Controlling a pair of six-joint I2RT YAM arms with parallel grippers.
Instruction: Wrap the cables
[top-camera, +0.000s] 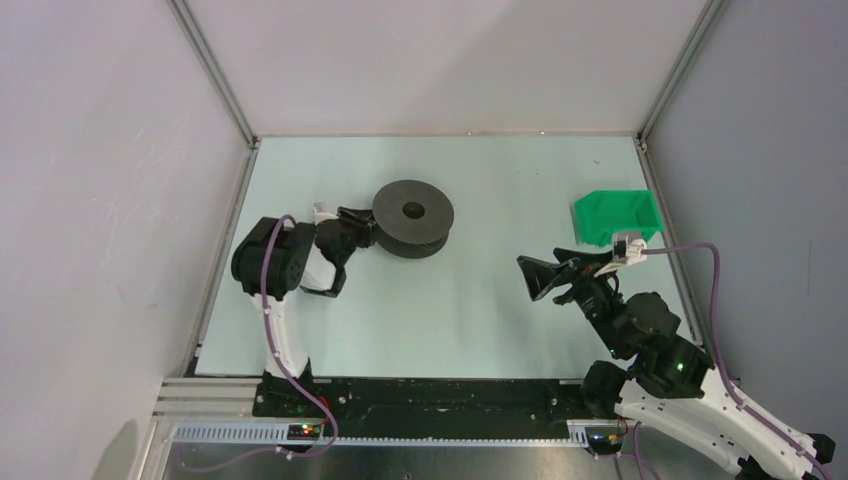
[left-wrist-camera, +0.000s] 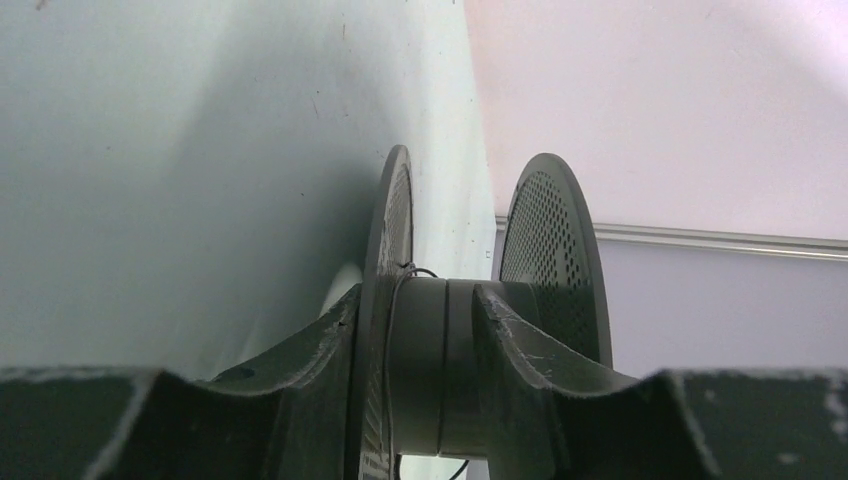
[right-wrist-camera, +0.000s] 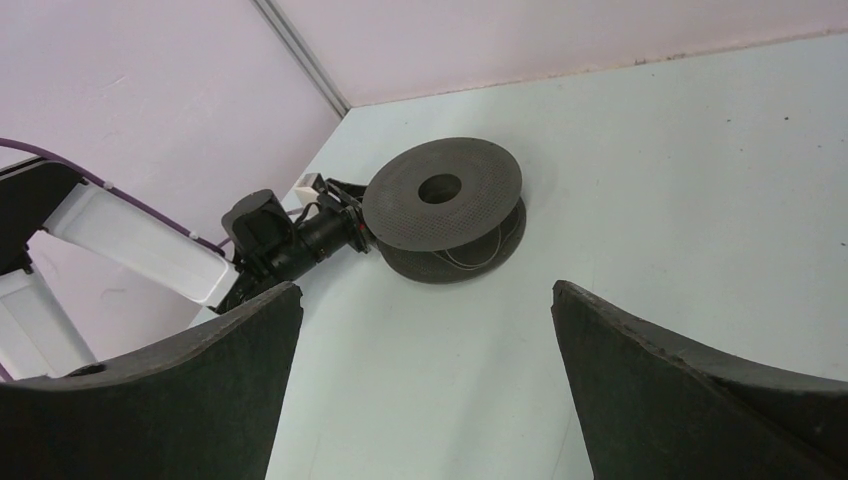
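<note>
The dark grey spool (top-camera: 412, 217) lies flat at the table's back left; it also shows in the right wrist view (right-wrist-camera: 445, 205). The thin black cable (left-wrist-camera: 397, 330) runs round the spool's core beside the lower flange, and loose loops of cable (right-wrist-camera: 470, 262) show between the flanges. My left gripper (top-camera: 362, 232) is at the spool's left edge. Its jaws straddle the lower flange (left-wrist-camera: 378, 300), one finger (left-wrist-camera: 300, 350) outside it and one finger (left-wrist-camera: 530, 350) between the flanges, with a gap wider than the flange. My right gripper (top-camera: 560, 272) is open and empty above the table (right-wrist-camera: 425, 330).
A green bin (top-camera: 615, 215) stands at the back right, just behind the right gripper. Enclosure walls with metal corner posts (top-camera: 215, 75) surround the table. The left arm's purple hose (top-camera: 268, 300) runs down beside its base.
</note>
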